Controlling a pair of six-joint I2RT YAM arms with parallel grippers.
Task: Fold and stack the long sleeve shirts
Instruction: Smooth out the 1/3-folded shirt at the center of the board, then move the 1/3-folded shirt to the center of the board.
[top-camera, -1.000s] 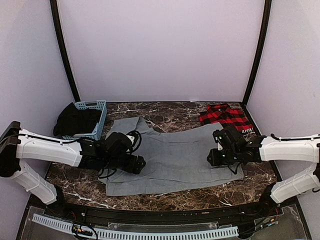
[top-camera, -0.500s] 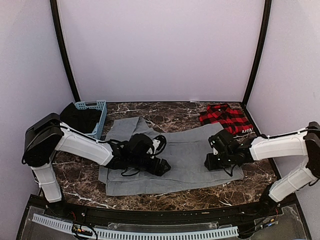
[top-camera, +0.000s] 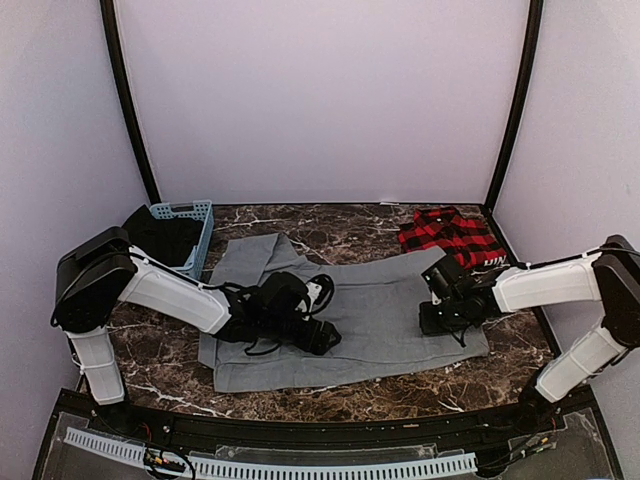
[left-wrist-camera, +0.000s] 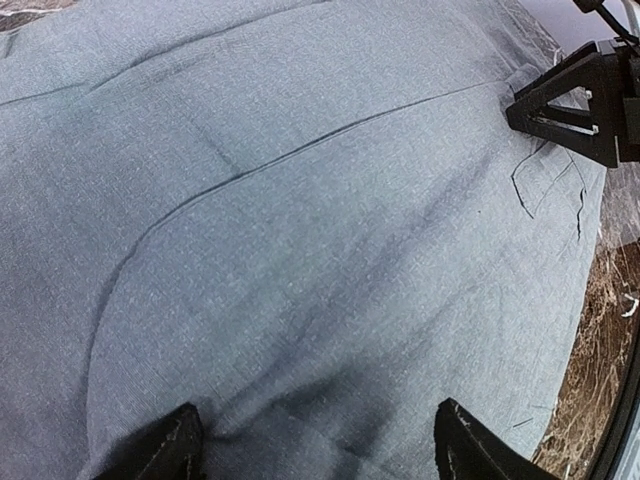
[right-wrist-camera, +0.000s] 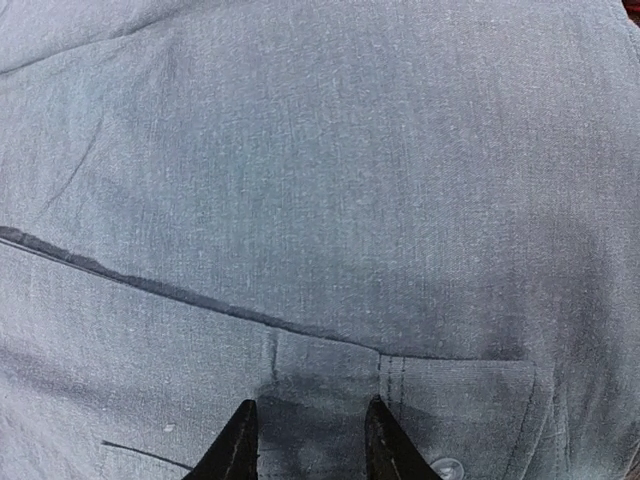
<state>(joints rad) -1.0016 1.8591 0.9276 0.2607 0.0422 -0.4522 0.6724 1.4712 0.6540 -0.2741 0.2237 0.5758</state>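
Your left claw (top-camera: 322, 338) has just moved. A sec ago it sat over the left part of the grey shirt (top-camera: 375, 300). Now it's slid right, to about the mid of the cloth, down low on it. In the last half sec it has barely moved. Its jaws stand wide apart w/ flat cloth under them & nothing pinched, so it's released, not holding.

Your right claw (right-wrist-camera: 310, 440) has hardly shifted. It sits on the right part of the same shirt, just by the chest pocket (right-wrist-camera: 460, 410). Its jaws are part way apart, tips down at the cloth. I see no fold caught btw them, so I'd call it released too.

The grey shirt lies spread out in the mid of the desk (top-camera: 340, 222), w/ one sleeve poking off to the far left. Its shape looks about the same as a sec ago, so no new fold. The plaid shirt (top-camera: 450, 232) is in a small pile at the far right, just past the grey one, & hasn't moved.

What it means, I think: you're smoothing or lining up, not folding yet. The 2 claws are now closer together on the cloth. Next you'd need to grab an edge or sleeve & bring it over. The stacking is not yet done.
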